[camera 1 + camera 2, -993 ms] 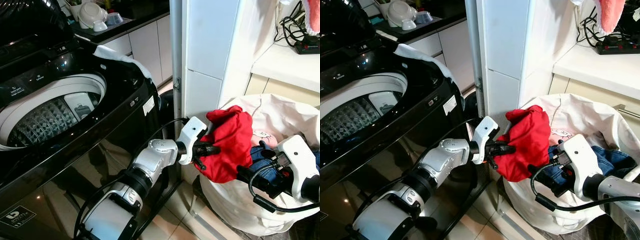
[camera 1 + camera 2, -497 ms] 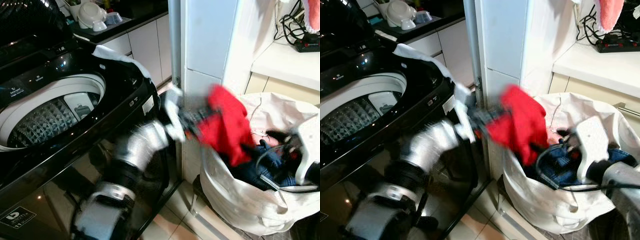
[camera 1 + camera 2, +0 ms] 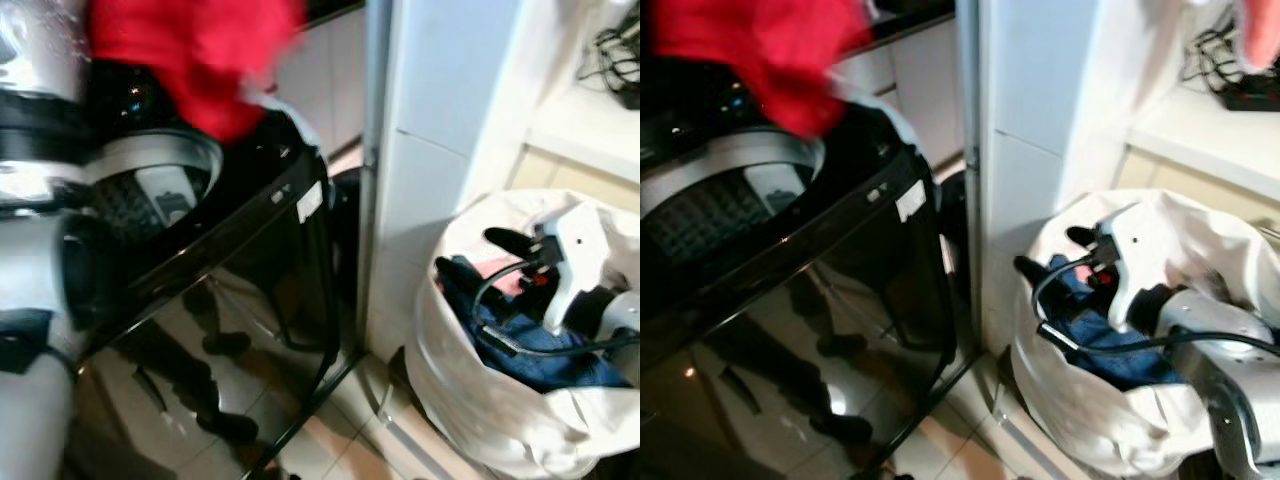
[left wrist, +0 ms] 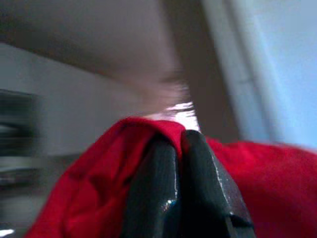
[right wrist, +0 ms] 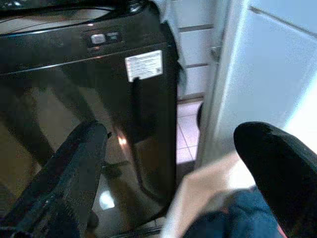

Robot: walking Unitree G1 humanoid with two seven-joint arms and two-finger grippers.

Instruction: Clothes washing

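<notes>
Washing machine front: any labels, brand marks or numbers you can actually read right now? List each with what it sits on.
None can be read.
White sticker on the washing machine front, near its top edge: lines of print, too small and blurred.
Small control panel above the sticker: markings too blurred.
Red garment in the left gripper and laundry bag: no text seen.

laundry bag right of washing machine

the left arm is raised high and close to the head camera, its tool pinched tight on red fabric, while the right arm reaches low with its tool spread wide, fingers well apart.
</notes>
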